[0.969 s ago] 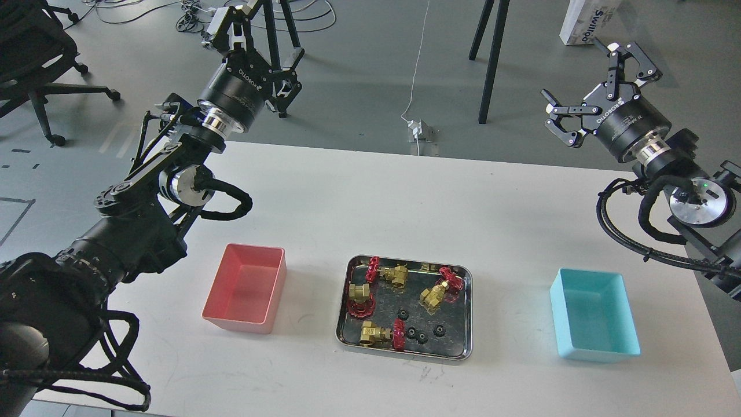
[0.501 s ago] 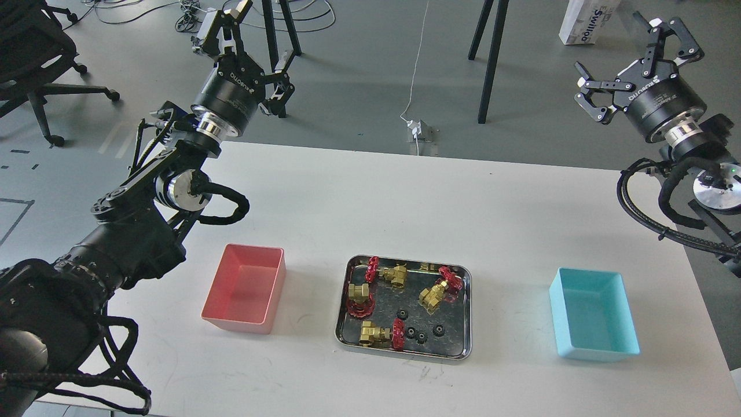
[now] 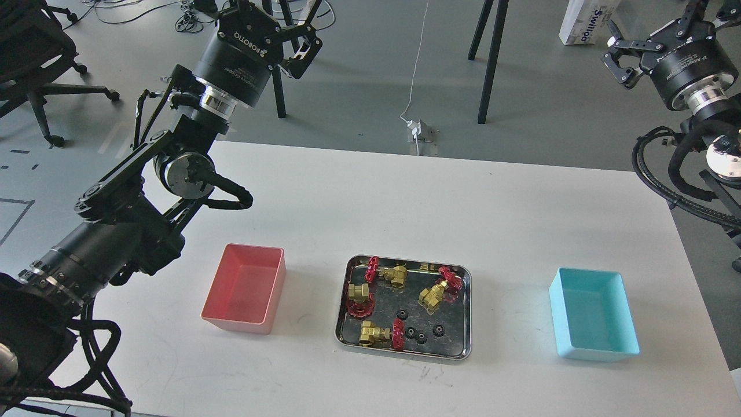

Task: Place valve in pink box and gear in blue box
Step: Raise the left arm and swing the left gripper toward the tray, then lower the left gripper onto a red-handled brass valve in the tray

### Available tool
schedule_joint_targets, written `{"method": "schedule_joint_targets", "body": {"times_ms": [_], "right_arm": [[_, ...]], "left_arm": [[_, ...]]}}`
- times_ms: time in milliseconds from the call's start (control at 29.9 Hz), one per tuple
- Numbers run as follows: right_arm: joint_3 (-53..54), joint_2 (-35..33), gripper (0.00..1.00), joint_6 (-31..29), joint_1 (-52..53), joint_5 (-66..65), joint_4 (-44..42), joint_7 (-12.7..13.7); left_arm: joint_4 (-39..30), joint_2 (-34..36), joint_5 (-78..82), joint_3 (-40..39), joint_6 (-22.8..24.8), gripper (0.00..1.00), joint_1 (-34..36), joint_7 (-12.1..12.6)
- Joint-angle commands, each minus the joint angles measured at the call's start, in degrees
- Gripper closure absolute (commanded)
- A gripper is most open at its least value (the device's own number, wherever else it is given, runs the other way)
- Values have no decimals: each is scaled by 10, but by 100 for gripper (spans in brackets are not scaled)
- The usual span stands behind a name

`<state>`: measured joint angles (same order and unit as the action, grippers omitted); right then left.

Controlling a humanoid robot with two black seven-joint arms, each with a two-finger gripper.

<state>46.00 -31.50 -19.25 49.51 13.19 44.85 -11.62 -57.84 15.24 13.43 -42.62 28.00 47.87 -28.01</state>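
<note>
1. The left gripper (image 3: 278,26) and right gripper (image 3: 666,29) are raised well above the table; both are partly cut off by the frame edge, but their jaws are seen spread and empty.
2. Four brass-gold valves with red spoked handwheels, one at (image 3: 433,295), and four tiny black toothed gears, one at (image 3: 438,330), are lying in the shiny steel tray (image 3: 405,354).
3. The valves are judged heavy, rigid and slippery; the brass body is best gripped.
4. The gears are judged light and flat, crowded by a valve and the tray wall.
5. The salmon-pink plastic box (image 3: 243,289) and the cyan-blue plastic box (image 3: 593,315) are seen empty, flanking the tray.
</note>
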Motion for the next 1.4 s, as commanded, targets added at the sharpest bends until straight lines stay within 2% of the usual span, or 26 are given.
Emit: {"method": "schedule_joint_targets", "body": {"times_ms": [0, 67, 200, 234, 301, 434, 501, 568, 601, 702, 768, 835, 1036, 1103, 1203, 1370], "right_arm": [[1, -2, 0, 0, -2, 0, -3, 0], [1, -3, 0, 0, -4, -1, -5, 0], [-2, -3, 0, -3, -6, -1, -5, 3], [-2, -3, 0, -3, -6, -1, -4, 5], [2, -2, 0, -3, -6, -1, -4, 9], [2, 1, 0, 0, -6, 0, -4, 9], [2, 1, 0, 1, -8, -1, -5, 9], [2, -1, 0, 1, -10, -1, -5, 9], [1, -3, 0, 1, -10, -1, -5, 9], [1, -5, 0, 2, -17, -1, -6, 9], [1, -9, 0, 2, -21, -1, -6, 9], [1, -13, 0, 2, -28, -1, -6, 9], [5, -13, 0, 8, -25, -1, -4, 11], [5, -13, 0, 8, -6, -1, 1, 17], [-8, -11, 0, 10, 62, -2, -6, 45], [-19, -4, 0, 22, 81, -2, -17, 49]], "left_arm": [[-63, 59, 25, 65, 0, 0, 12, 0], [-74, 98, 49, 143, 0, 0, 64, 0], [-88, 162, 111, 432, 0, 0, 255, 0], [-92, 165, 130, 479, 0, 0, 291, 0], [-112, 164, 183, 548, -13, 0, 352, 0], [-175, 144, 283, 631, -79, 1, 425, 0], [-206, 108, 326, 698, -132, 2, 460, 0], [-227, 60, 387, 782, -220, 4, 490, 0], [-229, 29, 423, 830, -285, 5, 499, 0], [-194, -60, 476, 968, -473, 6, 501, 0], [-155, -104, 484, 1030, -526, 6, 496, 0], [-128, -123, 490, 1055, -529, 6, 482, 0], [-47, -130, 528, 1057, -531, 6, 385, 0], [-33, -130, 537, 1060, -531, 6, 358, 0], [-22, -125, 545, 1060, -532, 6, 330, 0], [-10, -120, 545, 1055, -534, 6, 308, 0]]}}
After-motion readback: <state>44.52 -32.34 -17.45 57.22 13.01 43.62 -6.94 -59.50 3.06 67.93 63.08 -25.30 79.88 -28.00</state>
